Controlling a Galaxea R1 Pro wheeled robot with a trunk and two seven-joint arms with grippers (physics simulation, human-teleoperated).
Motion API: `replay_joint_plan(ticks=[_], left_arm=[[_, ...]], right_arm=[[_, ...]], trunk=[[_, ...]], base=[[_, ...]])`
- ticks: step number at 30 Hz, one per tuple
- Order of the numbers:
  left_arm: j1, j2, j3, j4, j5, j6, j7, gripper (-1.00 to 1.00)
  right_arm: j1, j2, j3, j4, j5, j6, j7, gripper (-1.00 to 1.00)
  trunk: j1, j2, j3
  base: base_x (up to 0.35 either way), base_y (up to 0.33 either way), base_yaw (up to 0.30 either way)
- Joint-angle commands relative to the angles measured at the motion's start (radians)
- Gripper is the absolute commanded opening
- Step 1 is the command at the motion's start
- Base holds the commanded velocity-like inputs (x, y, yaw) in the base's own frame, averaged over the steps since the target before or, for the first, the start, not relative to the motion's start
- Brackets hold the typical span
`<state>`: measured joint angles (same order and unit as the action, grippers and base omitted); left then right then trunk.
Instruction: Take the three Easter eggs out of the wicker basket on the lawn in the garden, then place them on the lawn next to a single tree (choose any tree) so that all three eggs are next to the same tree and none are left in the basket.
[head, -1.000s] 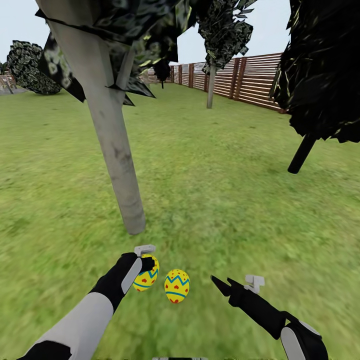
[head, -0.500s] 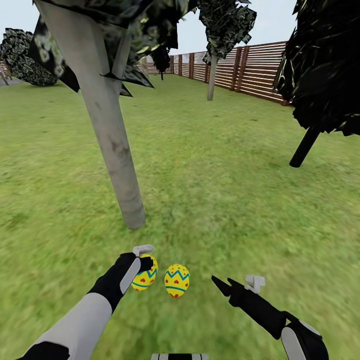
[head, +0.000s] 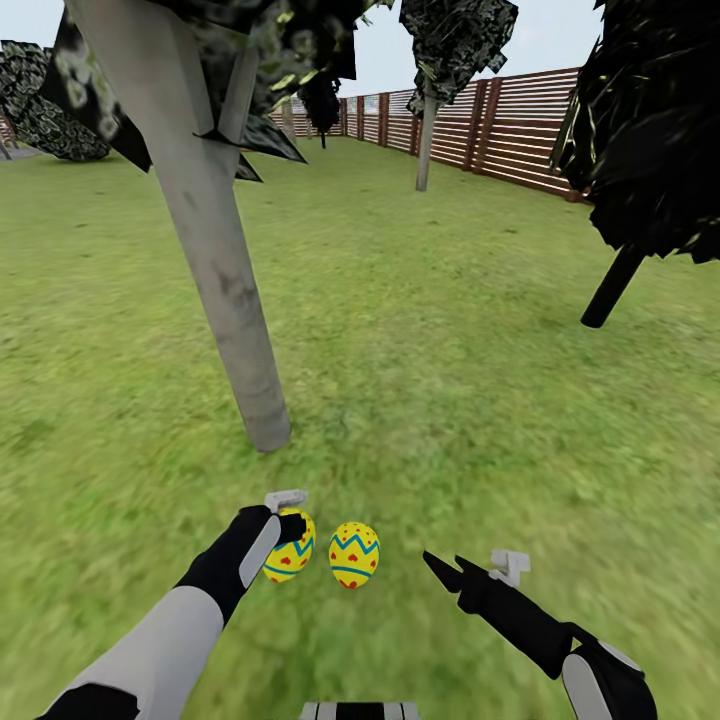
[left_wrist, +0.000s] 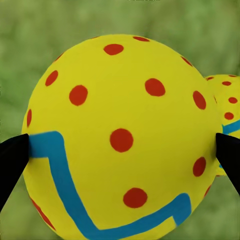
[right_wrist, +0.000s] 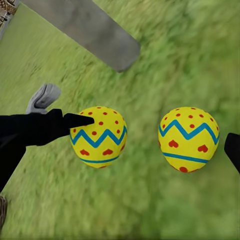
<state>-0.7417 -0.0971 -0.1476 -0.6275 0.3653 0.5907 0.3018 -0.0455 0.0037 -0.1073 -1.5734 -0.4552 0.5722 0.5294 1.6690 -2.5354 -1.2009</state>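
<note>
Left pincer (head: 292, 527) still gripping egg (head: 291, 547), camera tilted slightly.

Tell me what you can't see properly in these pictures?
- Held egg: in the head view the left gripper covers part of it; the left wrist view cuts off its bottom.
- Tree: the head view's top edge crops its crown.
- Right gripper: the right wrist view's edge cuts off most of one fingertip.

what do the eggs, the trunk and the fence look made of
Eggs: smooth painted shells, maybe plastic; flat yellow with crisp red dots and blue zigzags, material unclear. Trunk: pale grey smooth bark or wood, faintly mottled. Fence: dark brown wood, going by its horizontal slats and posts.
</note>
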Motion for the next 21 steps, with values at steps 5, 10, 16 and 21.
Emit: replay_joint_plan(ticks=[5,10,16,21], left_arm=[[-0.001,0.000,-0.007,0.004,0.010,0.003,0.008,-1.00],[-0.001,0.000,-0.007,0.000,0.010,0.003,0.008,-1.00],[0.000,0.000,-0.007,-0.001,0.010,0.002,0.008,-1.00],[-0.001,0.000,-0.007,-0.001,0.010,0.001,0.008,-1.00]], right_arm=[[0.000,0.001,-0.002,0.000,-0.006,0.008,0.001,1.00],[0.000,0.001,-0.002,0.000,-0.006,0.008,0.001,1.00],[0.000,0.000,-0.002,0.000,-0.006,0.008,0.001,1.00],[0.000,0.000,-0.001,0.000,-0.008,0.006,0.007,1.00]], trunk=[[0.000,0.000,-0.001],[0.000,0.000,-0.001],[0.001,-0.001,-0.012],[0.003,-0.002,-0.032]], base=[[0.221,0.074,0.000],[0.155,0.020,0.000],[0.013,0.001,0.000],[0.001,0.000,0.000]])
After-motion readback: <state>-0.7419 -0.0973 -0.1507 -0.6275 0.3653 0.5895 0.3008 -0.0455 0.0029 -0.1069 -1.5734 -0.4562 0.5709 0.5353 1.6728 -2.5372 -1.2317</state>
